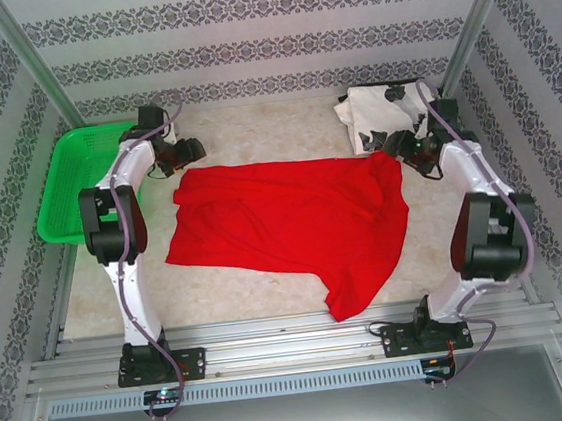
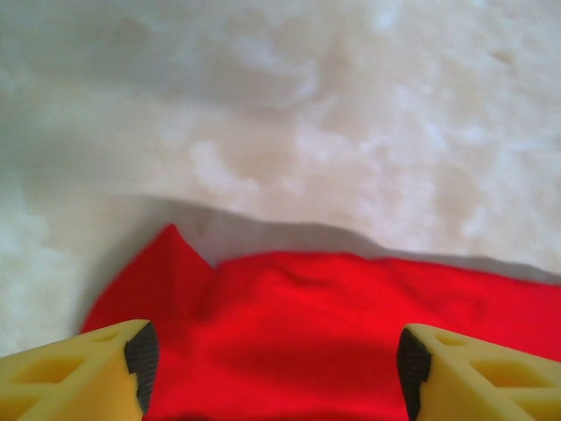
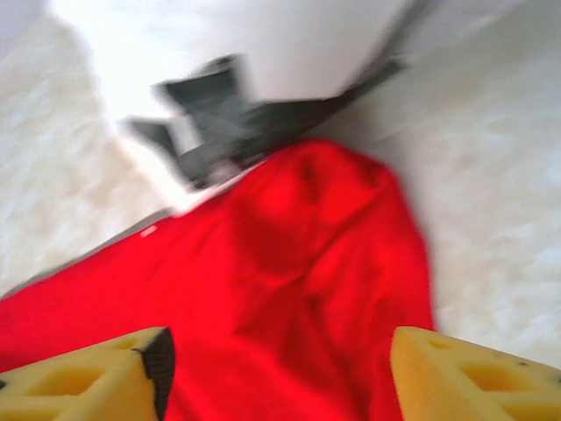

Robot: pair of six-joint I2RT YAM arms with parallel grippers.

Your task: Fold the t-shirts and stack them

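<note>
The red t-shirt [image 1: 293, 224] lies spread on the table's middle, plain side up, with a tail reaching toward the front edge. Its far left corner [image 2: 166, 263] sits just ahead of my left gripper [image 1: 182, 152], which stands open above it, yellow fingers [image 2: 96, 373] wide apart. Over the shirt's far right corner [image 3: 333, 228] my right gripper [image 1: 410, 147] is open too. The white t-shirt with black blotches [image 1: 381, 109] lies folded at the back right, touching the red one, and its edge [image 3: 219, 114] is blurred in the right wrist view.
A green mesh basket [image 1: 82, 181] stands at the back left beside the left arm. Metal posts [image 1: 35, 65] rise at both back corners. Patterned walls enclose the table, and aluminium rails [image 1: 295, 345] run along the front.
</note>
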